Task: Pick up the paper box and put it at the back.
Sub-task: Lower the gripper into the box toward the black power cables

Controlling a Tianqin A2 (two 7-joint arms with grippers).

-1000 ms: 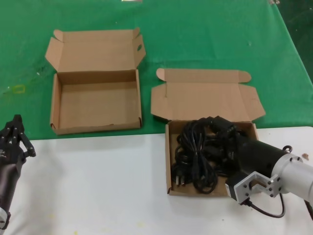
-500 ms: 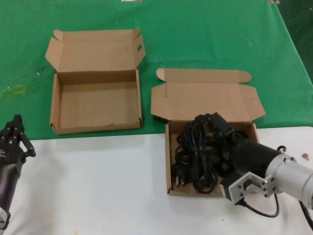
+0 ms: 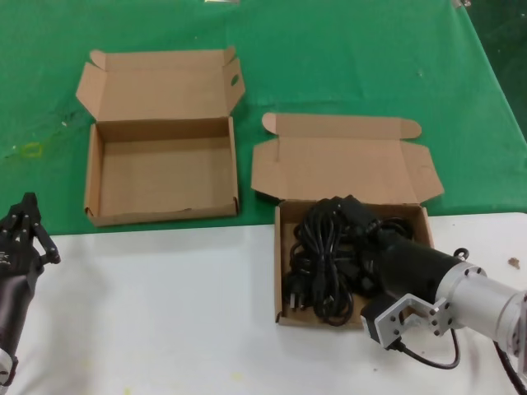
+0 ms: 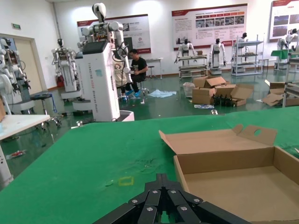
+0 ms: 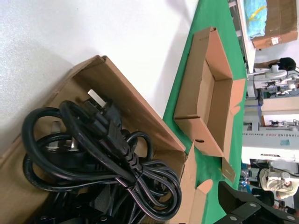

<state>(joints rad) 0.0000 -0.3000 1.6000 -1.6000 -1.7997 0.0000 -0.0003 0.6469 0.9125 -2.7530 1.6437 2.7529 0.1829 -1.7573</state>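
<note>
The table [image 3: 165, 304] is white at the near side, with green cloth covering the far part. The paper box [image 3: 284, 271] holding coiled black power cables [image 3: 329, 263] sits at the white side's far edge, its flap [image 3: 342, 169] lying open over the green. An empty open box [image 3: 160, 177] lies on the green, just left of the paper box and further back.

The right arm reaches into the paper box from its near right corner, and the right gripper [image 3: 354, 206] is buried among the cables near the back wall; whether its fingers are wide, narrow or closed on the wall I cannot tell. The left gripper [image 3: 23, 234] is parked well left of the paper box, over the white edge, fingers [image 4: 154, 205] drawn together to a narrow point with nothing between them.

The step in hand looks like taking hold of the paper box. Next it must be moved back onto the green, kept level so the cables do not spill.

Beyond the table is a large hall with display robots and a seated person [image 4: 137, 70].
</note>
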